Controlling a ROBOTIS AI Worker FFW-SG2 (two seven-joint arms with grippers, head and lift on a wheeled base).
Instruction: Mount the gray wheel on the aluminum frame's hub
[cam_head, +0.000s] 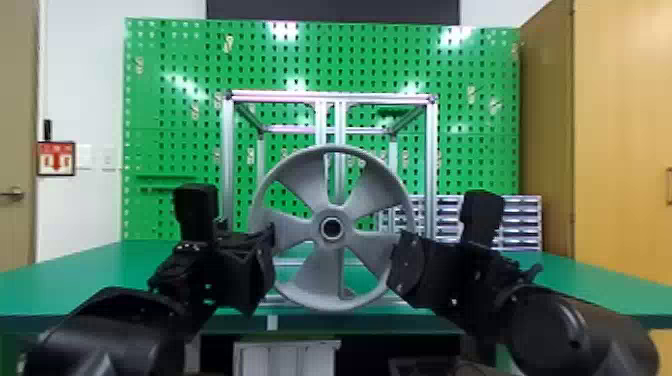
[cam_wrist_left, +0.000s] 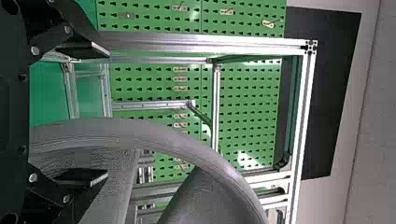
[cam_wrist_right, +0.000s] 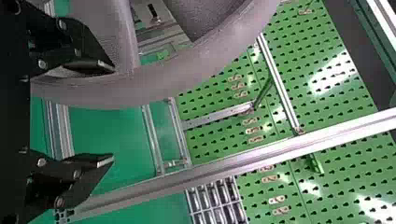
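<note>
See gray 5-spoke wheel (cam_head: 317, 227) upright before aluminum-extrusion frame (cam_head: 334, 96); can't tell whether seated on hub. Note left gripper (cam_wrist_left: 106, 113) and right gripper (cam_wrist_right: 112, 113), unclenched astride its rim (cam_wrist_left: 187, 144). Could tip or drop if poorly seated and unclamped, or snag on fingers (cam_wrist_right: 88, 163) withdrawn crookedly.

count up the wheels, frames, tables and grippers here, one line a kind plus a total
Wheel: 1
Frame: 1
Table: 1
Grippers, the left gripper and the right gripper: 2
Total: 5
</note>
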